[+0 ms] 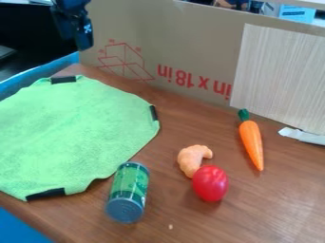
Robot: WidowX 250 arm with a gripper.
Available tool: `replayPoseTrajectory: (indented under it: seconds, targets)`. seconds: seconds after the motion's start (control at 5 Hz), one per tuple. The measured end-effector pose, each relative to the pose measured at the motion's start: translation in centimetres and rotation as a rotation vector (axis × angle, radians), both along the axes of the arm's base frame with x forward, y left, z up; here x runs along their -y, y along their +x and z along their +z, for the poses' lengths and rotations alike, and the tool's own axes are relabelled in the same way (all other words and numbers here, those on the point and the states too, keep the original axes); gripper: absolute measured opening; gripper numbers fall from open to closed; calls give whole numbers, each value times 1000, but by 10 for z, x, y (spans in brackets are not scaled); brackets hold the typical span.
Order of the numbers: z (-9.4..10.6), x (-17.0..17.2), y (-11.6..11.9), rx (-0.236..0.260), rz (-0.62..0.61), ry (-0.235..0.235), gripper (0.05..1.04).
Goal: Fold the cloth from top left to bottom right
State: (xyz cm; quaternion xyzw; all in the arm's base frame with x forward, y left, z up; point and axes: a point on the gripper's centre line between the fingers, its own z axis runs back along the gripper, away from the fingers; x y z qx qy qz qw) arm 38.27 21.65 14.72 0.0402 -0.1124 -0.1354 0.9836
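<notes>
Nearest, see a can (pixel 128 192) just beside the green cloth (pixel 70 130), spread on the table (pixel 279 204), cut off at left. Can't tell whether apart or together: dark gripper (pixel 83 42), upper left.

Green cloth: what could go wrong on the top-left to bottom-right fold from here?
- The can sits right by the lower-right edge of the green cloth, so the folded flap could land on it or shove it.
- The cardboard stands close behind the cloth's top end; the gripper might brush it going in.
- The black strip on the top edge may bend differently from the fabric, so a grasp there could slip or crease.
</notes>
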Motion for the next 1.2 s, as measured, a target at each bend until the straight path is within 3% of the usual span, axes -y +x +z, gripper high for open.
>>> replayPoseTrajectory:
  seconds: [0.6,1.0,1.2]
  targets:
    - [-15,-47,17,-21,46,31,1000]
    - [-39,-64,12,16,-66,53,1000]
    - [-37,-66,15,37,-84,65,1000]
